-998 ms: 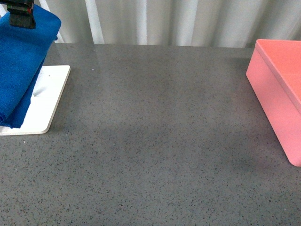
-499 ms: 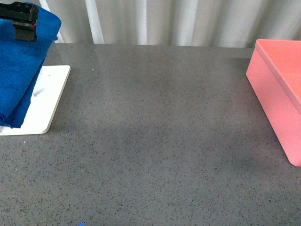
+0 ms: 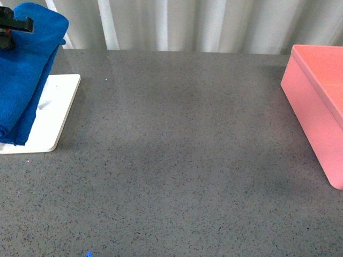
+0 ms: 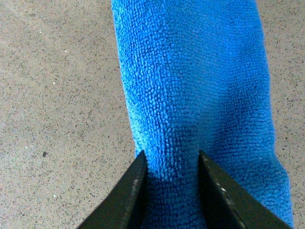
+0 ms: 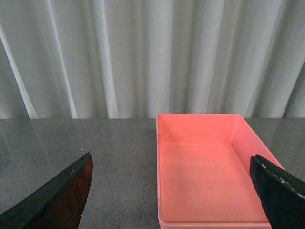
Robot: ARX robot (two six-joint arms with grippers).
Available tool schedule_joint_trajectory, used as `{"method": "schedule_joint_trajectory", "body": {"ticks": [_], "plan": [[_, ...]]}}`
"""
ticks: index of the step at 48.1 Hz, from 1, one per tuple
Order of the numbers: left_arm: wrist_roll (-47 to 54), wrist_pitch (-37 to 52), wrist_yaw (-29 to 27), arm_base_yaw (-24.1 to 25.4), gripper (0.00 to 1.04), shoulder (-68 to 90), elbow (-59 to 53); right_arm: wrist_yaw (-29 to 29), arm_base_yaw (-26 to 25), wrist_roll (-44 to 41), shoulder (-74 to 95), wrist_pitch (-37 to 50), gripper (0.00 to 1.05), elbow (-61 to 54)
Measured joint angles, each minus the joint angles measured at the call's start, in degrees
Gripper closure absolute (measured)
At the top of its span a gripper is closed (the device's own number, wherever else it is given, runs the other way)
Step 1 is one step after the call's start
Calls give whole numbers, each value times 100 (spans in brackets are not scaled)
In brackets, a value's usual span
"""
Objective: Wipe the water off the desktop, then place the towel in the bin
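Note:
The blue towel (image 3: 24, 69) hangs folded at the far left of the front view, its lower end over a white tray (image 3: 53, 115). My left gripper (image 3: 8, 29) shows only as a dark part at the towel's top, by the frame edge. In the left wrist view the left gripper (image 4: 171, 160) is closing on the towel (image 4: 195, 81), above the speckled grey desktop (image 4: 57, 95). The pink bin (image 3: 316, 107) stands at the right edge and is empty. My right gripper (image 5: 170, 160) is open, with the bin (image 5: 198, 116) beyond it. I can make out no water on the desktop (image 3: 177, 160).
The flat white tray lies at the desktop's left edge under the towel. A pale pleated curtain (image 3: 203, 24) runs along the far edge of the desktop.
My left gripper has moved left, almost out of the front view, and is now closing on the towel's top. The towel has barely shifted. The bin has not moved.

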Motion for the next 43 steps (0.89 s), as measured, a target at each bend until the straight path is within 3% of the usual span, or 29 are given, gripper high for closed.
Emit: {"method": "schedule_joint_trajectory", "body": {"ticks": [9,26,43], "plan": [[-11,2,94,50,101,-35,2,2,0,0,0,0,7,0],[-420,-415,973,98,101,-953,179,0,0,2,0,0,7,0],[-1239,-365,2417,-505,101,-2496,-363,2,0,2,0,0,7,0]]}}
